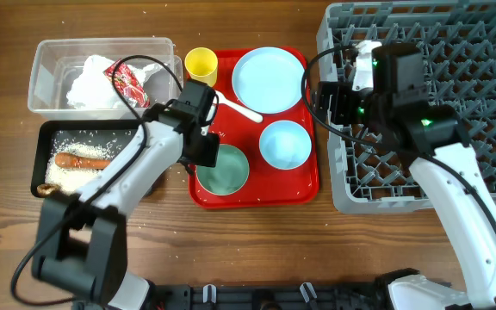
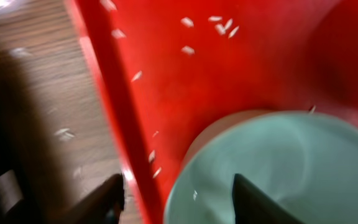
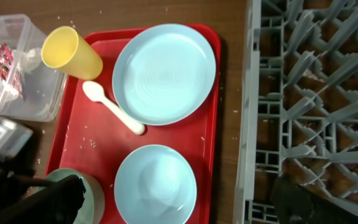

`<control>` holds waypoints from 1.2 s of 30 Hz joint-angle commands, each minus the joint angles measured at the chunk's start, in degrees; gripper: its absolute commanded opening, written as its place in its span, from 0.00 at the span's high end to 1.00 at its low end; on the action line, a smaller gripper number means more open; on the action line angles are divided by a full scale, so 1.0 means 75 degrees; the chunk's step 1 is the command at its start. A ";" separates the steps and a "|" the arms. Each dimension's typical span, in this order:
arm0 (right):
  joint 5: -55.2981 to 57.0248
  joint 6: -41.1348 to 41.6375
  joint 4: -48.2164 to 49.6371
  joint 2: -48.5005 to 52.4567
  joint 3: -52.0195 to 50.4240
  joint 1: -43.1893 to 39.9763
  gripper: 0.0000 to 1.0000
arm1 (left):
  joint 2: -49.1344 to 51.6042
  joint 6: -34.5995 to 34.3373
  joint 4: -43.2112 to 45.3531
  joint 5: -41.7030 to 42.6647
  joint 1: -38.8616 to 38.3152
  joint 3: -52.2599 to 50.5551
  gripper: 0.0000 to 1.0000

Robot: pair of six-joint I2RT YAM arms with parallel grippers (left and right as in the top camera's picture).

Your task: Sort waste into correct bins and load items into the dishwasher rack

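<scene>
My left gripper (image 1: 205, 151) (image 2: 182, 199) is open. One finger is over the table outside the red tray's left rim, the other inside the greenish bowl (image 1: 225, 170) (image 2: 278, 168). My right gripper (image 1: 328, 99) (image 3: 179, 205) is open, high above the tray's right edge and the grey dishwasher rack (image 1: 343, 194) (image 3: 260, 124). On the tray lie a pale blue plate (image 1: 268, 79) (image 3: 163, 73), a pale blue bowl (image 1: 284, 144) (image 3: 155, 183), a yellow cup (image 1: 201, 62) (image 3: 70, 53) and a white spoon (image 1: 239, 109) (image 3: 114, 107). The clear bin (image 1: 46, 60) holds napkins (image 1: 89, 82) and a red wrapper (image 1: 130, 83). The black bin (image 1: 41, 159) holds rice and a carrot-like stick (image 1: 83, 160).
The red tray (image 1: 308, 185) (image 2: 166, 81) has scattered rice grains on it. Some grains lie on the wooden table beside its left rim. The rack fills the right side of the table; the bins stand at the left.
</scene>
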 commanded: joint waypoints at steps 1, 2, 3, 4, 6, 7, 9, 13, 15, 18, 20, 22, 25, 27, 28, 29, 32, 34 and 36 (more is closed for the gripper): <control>-0.0184 0.0117 -0.0085 0.0125 0.0114 0.0035 0.00 | 0.0519 0.0067 0.0326 0.0705 0.0015 0.0023 0.59; -0.0181 0.0114 -0.0105 0.0125 0.0114 0.0035 0.00 | 0.0527 0.0067 0.0344 0.0705 0.0015 0.0023 0.62; -0.0181 0.0117 -0.0096 0.0125 0.0114 0.0035 0.00 | 0.0522 0.0067 0.0356 0.0702 0.0015 0.0023 0.62; -0.0181 0.0117 -0.0073 0.0125 0.0114 0.0035 0.00 | 0.0522 0.0064 0.0420 0.0708 0.0020 0.0026 0.62; -0.0184 0.0119 -0.0020 0.0125 0.0114 0.0035 0.00 | 0.0522 0.0064 0.0842 0.1189 -0.0012 0.0055 0.64; -0.0187 0.0119 -0.0023 0.0122 0.0114 0.0035 0.00 | 0.0522 0.0061 0.1052 0.1539 -0.0041 0.0055 0.66; -0.0198 0.0119 -0.0038 0.0125 0.0114 0.0038 0.00 | 0.0522 -0.0122 0.1332 0.1676 -0.0064 0.0055 0.71; -0.1311 0.0090 0.0149 0.0125 0.0114 0.0041 0.00 | 0.0490 -0.0708 0.1279 0.1676 0.0303 0.0501 0.62; -0.1740 0.0096 0.0187 0.0125 0.0114 0.0169 0.01 | 0.0367 -0.0944 0.0892 0.1679 0.0766 0.1070 0.51; -0.1763 0.0329 0.0163 0.0146 0.0114 0.1046 0.03 | 0.0163 -0.1326 0.0714 0.1676 0.1655 0.1827 0.27; -0.1518 0.0764 0.0152 0.0280 0.0114 0.1746 0.09 | 0.0114 -0.1565 0.0965 0.1682 0.2130 0.1985 0.24; -0.1105 0.1183 0.0044 0.0708 0.0114 0.2579 0.17 | 0.0117 -0.1722 0.1244 0.1676 0.2465 0.1982 0.20; -0.0117 0.1521 -0.0358 0.1466 0.0114 0.3241 0.21 | 0.0119 -0.1719 0.1373 0.1673 0.2675 0.1982 0.19; 0.0434 0.1515 -0.0632 0.2034 0.0114 0.3343 0.23 | 0.0122 -0.1716 0.1373 0.1644 0.2696 0.1982 0.18; 0.0752 0.1486 -0.0717 0.2247 0.0114 0.3343 0.24 | 0.0122 -0.1716 0.1370 0.1644 0.2693 0.1982 0.18; 0.0880 0.1486 -0.0737 0.2314 0.0114 0.3343 0.26 | 0.0131 -0.1716 0.1367 0.1644 0.2693 0.1982 0.17; 0.0828 0.1492 -0.0720 0.2407 0.0114 0.3346 0.47 | 0.0210 -0.1716 0.1343 0.1647 0.2693 0.1979 0.17; 0.0376 0.1492 -0.0729 0.2643 0.0114 0.3512 0.54 | 0.0329 -0.1714 0.1341 0.1644 0.2693 0.1979 0.12; 0.0318 0.1734 -0.0734 0.2955 0.0111 0.3780 0.54 | 0.0396 -0.1714 0.1335 0.1644 0.2693 0.1979 0.12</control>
